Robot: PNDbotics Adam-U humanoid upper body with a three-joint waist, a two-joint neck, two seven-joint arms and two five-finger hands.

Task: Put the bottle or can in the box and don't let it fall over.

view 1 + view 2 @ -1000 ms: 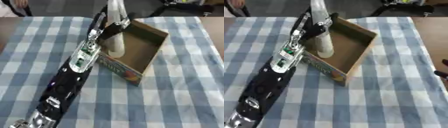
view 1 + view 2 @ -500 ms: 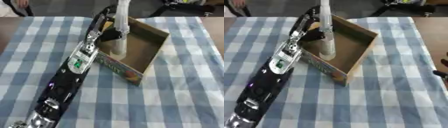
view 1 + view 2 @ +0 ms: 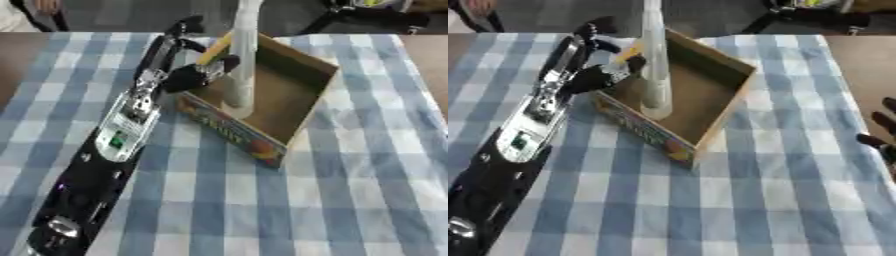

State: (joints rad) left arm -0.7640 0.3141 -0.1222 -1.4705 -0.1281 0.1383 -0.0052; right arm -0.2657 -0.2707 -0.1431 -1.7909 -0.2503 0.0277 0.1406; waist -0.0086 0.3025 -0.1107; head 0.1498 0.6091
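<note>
A tall, pale clear bottle (image 3: 241,55) stands upright inside the open cardboard box (image 3: 302,100), its base on the box floor near the left wall. My left hand (image 3: 191,76) is at the box's left wall, beside the bottle. Its thumb (image 3: 227,63) lies against the bottle's side, and its fingers (image 3: 184,25) are spread away to the left, not wrapped round the bottle. My left arm runs up from the lower left. Only dark fingertips of my right hand (image 3: 880,136) show at the right edge, held straight and far from the box.
The box has a printed front wall (image 3: 234,135) and lies askew on a blue and white checked cloth (image 3: 350,200). Bare brown table (image 3: 864,60) shows at the right. Dark chair legs and a person stand beyond the far edge.
The bottle was already in the box and now stands straight. My left hand's fingers have come off it and drawn back to the left.
</note>
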